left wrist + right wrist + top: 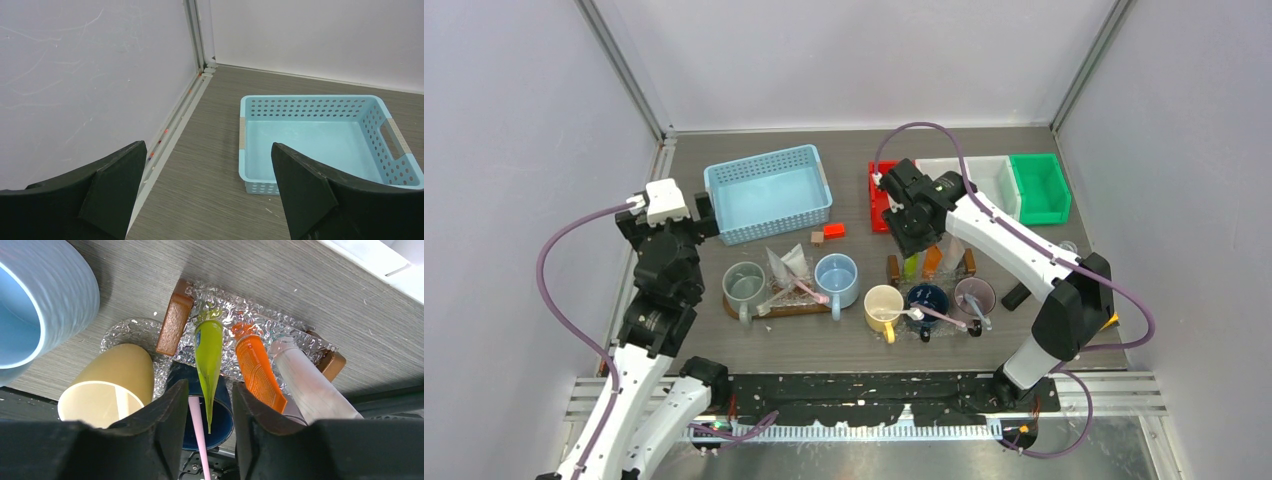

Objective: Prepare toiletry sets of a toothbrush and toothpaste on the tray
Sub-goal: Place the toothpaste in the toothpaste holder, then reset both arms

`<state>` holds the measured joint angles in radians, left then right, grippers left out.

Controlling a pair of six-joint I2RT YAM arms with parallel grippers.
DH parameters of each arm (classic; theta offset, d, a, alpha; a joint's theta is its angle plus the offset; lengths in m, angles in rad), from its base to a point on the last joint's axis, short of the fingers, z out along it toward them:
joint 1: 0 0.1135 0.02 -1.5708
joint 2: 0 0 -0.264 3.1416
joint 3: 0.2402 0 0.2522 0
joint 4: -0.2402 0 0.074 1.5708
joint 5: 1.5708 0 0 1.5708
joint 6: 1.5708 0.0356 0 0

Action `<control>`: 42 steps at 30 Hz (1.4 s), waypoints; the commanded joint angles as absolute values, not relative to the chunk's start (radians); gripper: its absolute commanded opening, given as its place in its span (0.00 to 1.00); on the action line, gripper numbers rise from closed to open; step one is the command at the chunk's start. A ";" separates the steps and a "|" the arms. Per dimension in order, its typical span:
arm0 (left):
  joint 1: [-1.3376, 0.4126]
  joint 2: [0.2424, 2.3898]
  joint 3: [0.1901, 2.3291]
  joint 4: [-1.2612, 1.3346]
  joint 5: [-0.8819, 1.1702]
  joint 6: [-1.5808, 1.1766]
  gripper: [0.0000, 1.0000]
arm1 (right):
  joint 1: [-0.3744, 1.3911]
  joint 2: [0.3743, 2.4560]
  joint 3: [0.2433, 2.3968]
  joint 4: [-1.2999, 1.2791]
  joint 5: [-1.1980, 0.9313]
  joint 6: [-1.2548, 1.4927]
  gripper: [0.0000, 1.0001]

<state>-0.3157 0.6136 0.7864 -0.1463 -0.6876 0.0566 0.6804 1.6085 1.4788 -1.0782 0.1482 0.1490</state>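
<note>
Apparently the right gripper (pixel 210 386) is spread a little, its fingers (pixel 175 405) standing either side of the green toothpaste tube (pixel 208 355) with a gap showing on both sides, so nothing is pinched. The tube sits on the clear textured tray (pixel 130 332), just behind the navy mug (pixel 222 415), with a brown block (pixel 173 325) on one side and an orange tube (pixel 257 370) on the other. Its long axis points up from the tray. The wider, rounded end rests on the tray, and the thin flat end points up toward the gripper, clear of the rim of the navy mug, where a pink toothbrush (pixel 197 435) lies. The main risk, as I judge it, comes from how tight this spot is. The orange tube lies just beside one finger, and the cream-yellow mug (pixel 115 385) is near the other. Spreading wider or lifting off at a slant could drag a neighbour out of line, or catch the thin end and knock the green tube over. With only its wide end propping it, the tube could also tip sideways. The left gripper (pixel 208 145) is spread wide and holds nothing, hanging near the light blue perforated basket (pixel 242 135), well away from the sets.
</note>
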 commanded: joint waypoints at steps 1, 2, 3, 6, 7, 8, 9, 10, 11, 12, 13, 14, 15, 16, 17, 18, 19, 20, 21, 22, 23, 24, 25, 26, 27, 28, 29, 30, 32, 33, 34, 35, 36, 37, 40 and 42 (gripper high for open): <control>-0.313 0.595 0.816 -0.120 -0.690 0.046 1.00 | 0.678 1.560 1.485 -1.054 0.179 0.169 0.49; -0.313 0.593 0.821 -0.127 -0.688 0.043 1.00 | 0.678 1.548 1.492 -1.054 0.187 0.170 0.51; -0.313 0.591 0.828 -0.136 -0.685 0.038 1.00 | 0.678 1.540 1.497 -1.054 0.190 0.173 0.55; -0.313 0.581 0.853 -0.173 -0.668 0.025 1.00 | 0.674 1.495 1.528 -1.040 0.197 0.174 0.68; -0.313 0.576 0.862 -0.189 -0.661 0.019 1.00 | 0.670 1.484 1.533 -1.034 0.198 0.179 0.76; -0.313 0.571 0.873 -0.206 -0.652 0.013 1.00 | 0.666 1.462 1.540 -1.016 0.201 0.181 0.81; -0.313 0.565 0.885 -0.223 -0.644 0.008 1.00 | 0.656 1.450 1.543 -1.006 0.203 0.187 0.92; -0.313 0.558 0.895 -0.243 -0.634 0.006 1.00 | 0.643 1.424 1.546 -0.983 0.221 0.191 0.96; -0.313 0.550 0.912 -0.262 -0.626 0.005 1.00 | 0.637 1.411 1.544 -0.971 0.236 0.200 0.99; -0.313 0.544 0.926 -0.284 -0.616 0.006 1.00 | 0.620 1.379 1.537 -0.940 0.273 0.204 0.99; -0.313 0.538 0.940 -0.307 -0.607 0.006 1.00 | 0.611 1.360 1.533 -0.923 0.291 0.211 0.99; -0.313 0.532 0.957 -0.333 -0.599 0.005 1.00 | 0.586 1.322 1.516 -0.893 0.332 0.219 1.00; -0.313 0.526 0.971 -0.359 -0.587 0.006 1.00 | 0.573 1.302 1.507 -0.874 0.351 0.223 1.00; -0.313 0.515 0.983 -0.382 -0.580 0.006 1.00 | 0.542 1.260 1.482 -0.835 0.387 0.233 1.00; -0.313 0.506 0.997 -0.404 -0.574 0.006 1.00 | 0.525 1.239 1.468 -0.815 0.405 0.239 1.00; -0.313 0.496 1.006 -0.429 -0.567 0.005 1.00 | 0.494 1.196 1.437 -0.776 0.438 0.249 1.00; -0.313 0.486 1.019 -0.447 -0.559 0.006 1.00 | 0.478 1.153 1.422 -0.756 0.478 0.253 1.00; -0.313 0.476 1.029 -0.463 -0.552 0.006 1.00 | 0.450 1.133 1.394 -0.721 0.500 0.264 1.00; -0.313 0.462 1.037 -0.476 -0.546 0.006 1.00 | 0.438 1.090 1.366 -0.706 0.543 0.268 1.00; -0.313 0.450 1.045 -0.487 -0.543 -0.015 1.00 | 0.417 1.070 1.351 -0.673 0.568 0.275 1.00; -0.313 0.436 1.052 -0.497 -0.540 -0.023 1.00 | 0.411 1.023 1.317 -0.638 0.624 0.276 1.00; -0.313 0.422 1.060 -0.505 -0.539 -0.026 1.00 | 0.402 0.996 1.301 -0.620 0.652 0.271 1.00; -0.313 0.407 1.067 -0.512 -0.542 -0.026 1.00 | 0.400 0.949 1.265 -0.585 0.707 0.266 1.00; -0.313 0.392 1.073 -0.518 -0.546 -0.027 1.00 | 0.397 0.922 1.249 -0.572 0.729 0.249 1.00; -0.313 0.378 1.079 -0.525 -0.550 -0.027 1.00 | 0.396 0.874 1.217 -0.546 0.776 0.240 1.00; -0.313 0.366 1.088 -0.534 -0.555 -0.026 1.00 | 0.395 0.847 1.201 -0.533 0.801 0.223 1.00; -0.313 0.352 1.095 -0.546 -0.559 -0.021 1.00 | 0.395 0.792 1.166 -0.509 0.845 0.212 1.00; -0.313 0.339 1.101 -0.554 -0.563 -0.014 1.00 | 0.394 0.766 1.147 -0.495 0.864 0.192 1.00; -0.313 0.312 1.109 -0.566 -0.571 -0.005 1.00 | 0.394 0.681 1.088 -0.450 0.902 0.141 1.00; -0.313 0.299 1.109 -0.568 -0.576 -0.005 1.00 | 0.394 0.621 1.040 -0.412 0.927 0.108 1.00; -0.313 0.280 1.108 -0.569 -0.580 0.023 1.00 | 0.394 0.593 1.016 -0.389 0.938 0.086 1.00; -0.313 0.266 1.108 -0.570 -0.587 0.033 1.00 | 0.394 0.533 0.968 -0.344 0.957 0.046 1.00; -0.313 0.253 1.105 -0.570 -0.592 0.039 1.00 | 0.394 0.473 0.950 -0.331 0.968 0.031 1.00; -0.313 0.239 1.104 -0.570 -0.595 0.046 1.00 | 0.394 0.447 0.921 -0.319 0.970 0.012 1.00; -0.313 0.198 1.087 -0.562 -0.603 0.062 1.00 | 0.394 0.308 0.863 -0.279 0.999 -0.036 1.00; -0.313 0.166 1.066 -0.537 -0.604 0.080 1.00 | 0.394 0.231 0.800 -0.206 1.007 -0.065 1.00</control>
<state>-0.3157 0.2104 1.0840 -0.5598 -0.5861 0.0296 0.3969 0.3351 0.8780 -0.3733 0.9363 0.0265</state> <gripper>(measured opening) 0.994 0.996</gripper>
